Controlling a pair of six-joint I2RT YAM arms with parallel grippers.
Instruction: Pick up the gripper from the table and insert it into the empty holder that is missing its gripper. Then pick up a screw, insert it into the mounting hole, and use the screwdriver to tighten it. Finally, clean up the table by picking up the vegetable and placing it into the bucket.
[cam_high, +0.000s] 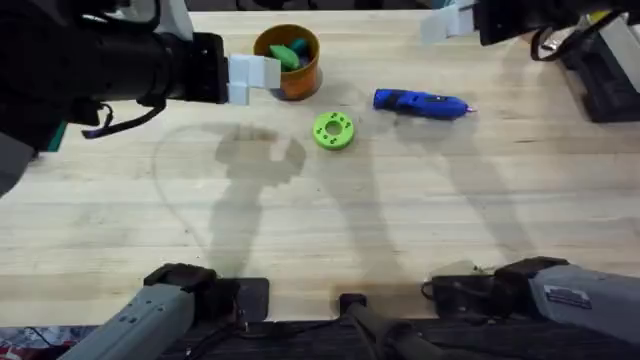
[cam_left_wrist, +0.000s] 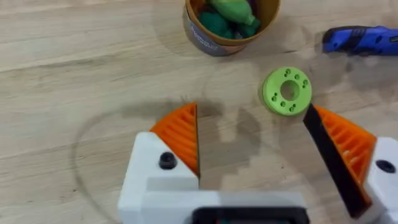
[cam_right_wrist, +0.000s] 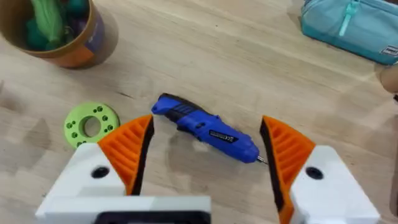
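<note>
Reaching in from the overhead view's left edge, the left arm held its left gripper (cam_high: 262, 72) level above the table (cam_high: 330, 220), just beside the bucket (cam_high: 289, 60); from the left wrist its orange pads (cam_left_wrist: 181, 132) stood wide apart with nothing between them. The right gripper (cam_high: 447, 22) hung at the far edge, its fingers (cam_right_wrist: 127, 144) also spread wide and empty. The screwdriver (cam_right_wrist: 208, 127) lay flat, bright blue with a thin metal bit at one end, on the boards below the gap of the right gripper, untouched. A lime-green disc (cam_high: 333, 130) sat between bucket and screwdriver. Green shapes filled the bucket, with the vegetable (cam_high: 287, 54) among them, its green plain to see.
</note>
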